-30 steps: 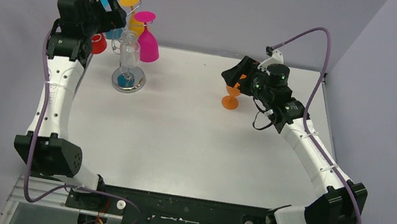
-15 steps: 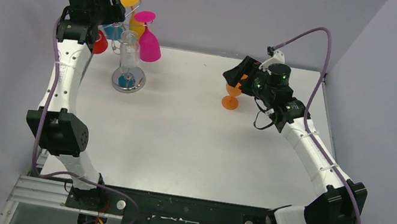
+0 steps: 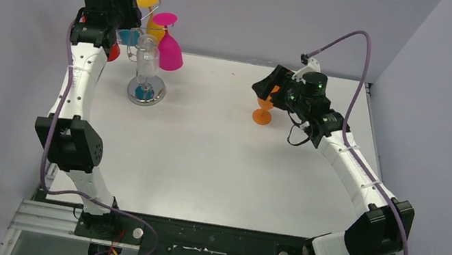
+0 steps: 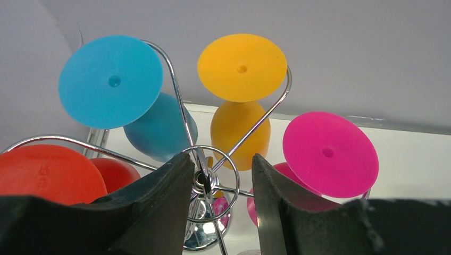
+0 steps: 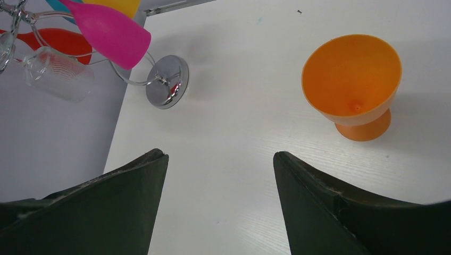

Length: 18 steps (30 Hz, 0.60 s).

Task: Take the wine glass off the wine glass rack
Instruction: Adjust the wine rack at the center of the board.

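Note:
The wine glass rack [image 3: 145, 91] stands at the back left, its round shiny base on the table. Blue [image 3: 129, 36], yellow [image 3: 150, 3], pink [image 3: 169, 49], red [image 3: 112, 50] and clear [image 3: 146, 55] glasses hang upside down from it. My left gripper [image 3: 125, 16] is closing, at the top of the rack. In the left wrist view the left gripper [image 4: 220, 159] straddles the rack's top ring [image 4: 208, 179], with the blue [image 4: 110, 81], yellow [image 4: 242, 66], pink [image 4: 330, 154] and red [image 4: 48, 174] feet around it. My right gripper [image 3: 263, 87] is open and empty, and the right wrist view shows it [image 5: 218, 156] above bare table.
An orange glass [image 3: 263, 110] stands upright on the table just under my right gripper; the right wrist view shows it [image 5: 353, 85] ahead and to the right. Grey walls close in the back and both sides; the rack is near the back left corner.
My left arm has moved and its gripper has come down at the rack's top. The right arm has barely moved.

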Motion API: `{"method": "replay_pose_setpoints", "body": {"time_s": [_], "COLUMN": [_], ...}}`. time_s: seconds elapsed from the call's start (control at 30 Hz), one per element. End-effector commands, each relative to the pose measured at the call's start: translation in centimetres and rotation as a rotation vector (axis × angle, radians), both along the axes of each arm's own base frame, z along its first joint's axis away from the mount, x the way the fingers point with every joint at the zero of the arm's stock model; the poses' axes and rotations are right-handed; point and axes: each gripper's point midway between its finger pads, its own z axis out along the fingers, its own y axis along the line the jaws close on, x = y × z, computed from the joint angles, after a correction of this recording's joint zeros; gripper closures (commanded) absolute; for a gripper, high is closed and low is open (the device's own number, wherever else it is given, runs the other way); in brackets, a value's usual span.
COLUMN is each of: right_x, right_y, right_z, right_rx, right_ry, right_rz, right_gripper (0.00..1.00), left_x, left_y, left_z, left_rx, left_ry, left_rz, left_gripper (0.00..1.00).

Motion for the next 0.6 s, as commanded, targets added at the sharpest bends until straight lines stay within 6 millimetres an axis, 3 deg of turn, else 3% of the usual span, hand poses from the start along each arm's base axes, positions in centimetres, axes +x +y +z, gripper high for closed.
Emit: {"method": "replay_pose_setpoints", "body": {"time_s": [0.0, 0.57], "right_x": [0.9, 1.4], "right_y": [0.3, -0.1], "right_z": [2.2, 2.3], "right_rx": [0.030, 0.034], "right_ry": [-0.062, -0.057], "right_rz": [0.007, 0.000], "right_gripper": [0.26, 0.26], "left_x": [0.9, 1.4], "left_y": [-0.1, -0.1], "left_z": [1.9, -0.6], "left_rx": [0.054, 0.124], "left_ry": [-0.075, -0.031], "left_rz": [-0.020, -0.038], "left_gripper": [0.60, 0.71]}}
